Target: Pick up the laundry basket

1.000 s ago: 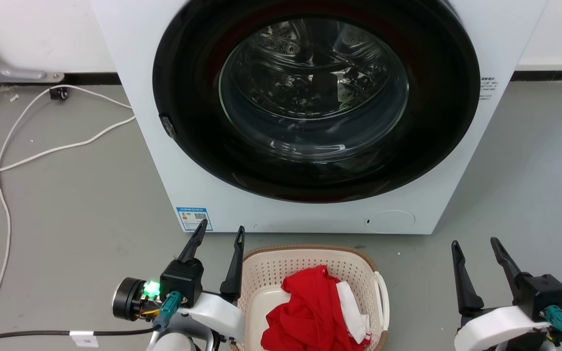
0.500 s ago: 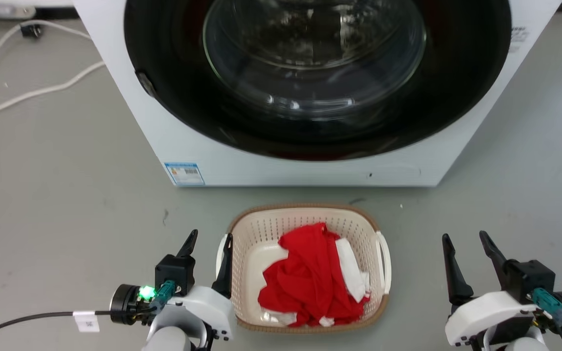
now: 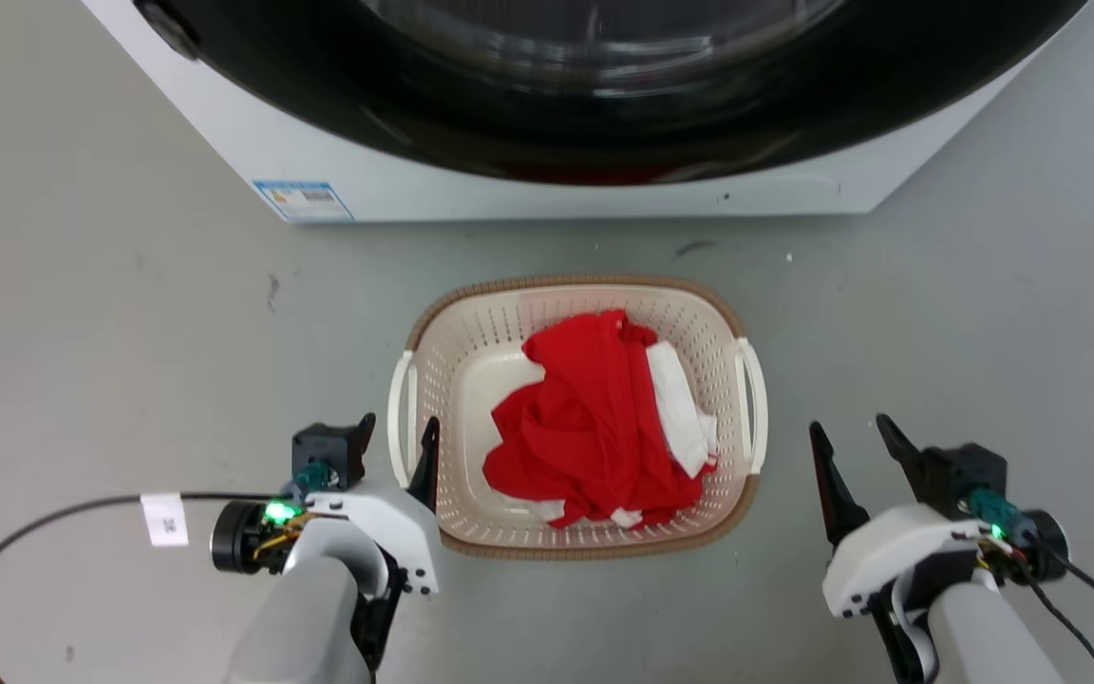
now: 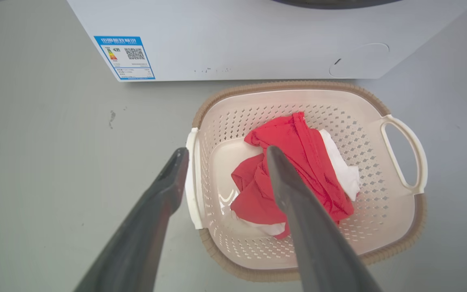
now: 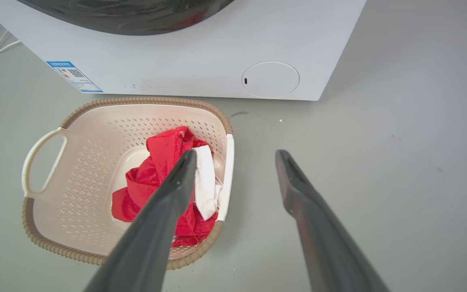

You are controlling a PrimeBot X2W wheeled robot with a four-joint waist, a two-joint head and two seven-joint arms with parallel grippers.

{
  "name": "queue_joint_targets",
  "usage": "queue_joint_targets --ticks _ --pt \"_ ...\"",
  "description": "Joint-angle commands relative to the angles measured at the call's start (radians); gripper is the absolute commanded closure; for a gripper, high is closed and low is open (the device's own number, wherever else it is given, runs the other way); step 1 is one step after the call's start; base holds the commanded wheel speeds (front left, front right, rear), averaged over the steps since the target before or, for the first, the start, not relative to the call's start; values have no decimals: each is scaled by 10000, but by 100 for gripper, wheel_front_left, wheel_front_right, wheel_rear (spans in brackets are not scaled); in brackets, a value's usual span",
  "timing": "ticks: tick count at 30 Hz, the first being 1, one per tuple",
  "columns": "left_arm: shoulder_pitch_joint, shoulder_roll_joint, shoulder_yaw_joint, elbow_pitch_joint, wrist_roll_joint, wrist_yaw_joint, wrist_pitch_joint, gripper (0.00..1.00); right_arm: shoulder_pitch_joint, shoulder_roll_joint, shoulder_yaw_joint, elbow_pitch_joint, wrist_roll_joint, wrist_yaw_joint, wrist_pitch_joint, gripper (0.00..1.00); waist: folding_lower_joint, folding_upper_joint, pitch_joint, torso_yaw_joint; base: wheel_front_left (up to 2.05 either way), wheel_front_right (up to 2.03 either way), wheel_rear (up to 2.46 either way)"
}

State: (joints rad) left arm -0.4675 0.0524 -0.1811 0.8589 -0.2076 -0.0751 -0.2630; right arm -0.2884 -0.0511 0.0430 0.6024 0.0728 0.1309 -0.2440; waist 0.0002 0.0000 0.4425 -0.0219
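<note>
We find the laundry basket (image 3: 574, 282) on the floor (image 3: 129, 332) just in front of the washing machine (image 3: 547, 185), with a red garment (image 3: 594, 408) heaped inside. Its white handles face sideways, one toward each arm, so the handle-to-handle axis runs straight across between the two arms (handy for a two-armed lift). The left gripper (image 3: 400, 426) is the nearer. Its jaws are spread wide and hold nothing, and in the left wrist view they bracket the left handle (image 4: 193, 174), one finger outside the basket and one over its inside. The right gripper (image 3: 847, 425) has jaws just as wide and empty, standing a little outside the right handle (image 3: 754, 404). We judge that both must drop and close on the handles. How high above them the jaws hang we cannot tell.
</note>
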Motion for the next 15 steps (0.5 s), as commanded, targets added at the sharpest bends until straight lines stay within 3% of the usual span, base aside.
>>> queue_joint_targets --ticks 1,15 --pt "-189 65 28 115 -12 -39 -24 0 -251 13 41 85 32 -5 -55 0 -2 0 500 -86 0 0 0" --pt "-3286 541 -148 2963 -785 -531 1094 0 -3799 0 1135 3997 1010 -5 130 0 -2 0 2457 -294 0 0 0"
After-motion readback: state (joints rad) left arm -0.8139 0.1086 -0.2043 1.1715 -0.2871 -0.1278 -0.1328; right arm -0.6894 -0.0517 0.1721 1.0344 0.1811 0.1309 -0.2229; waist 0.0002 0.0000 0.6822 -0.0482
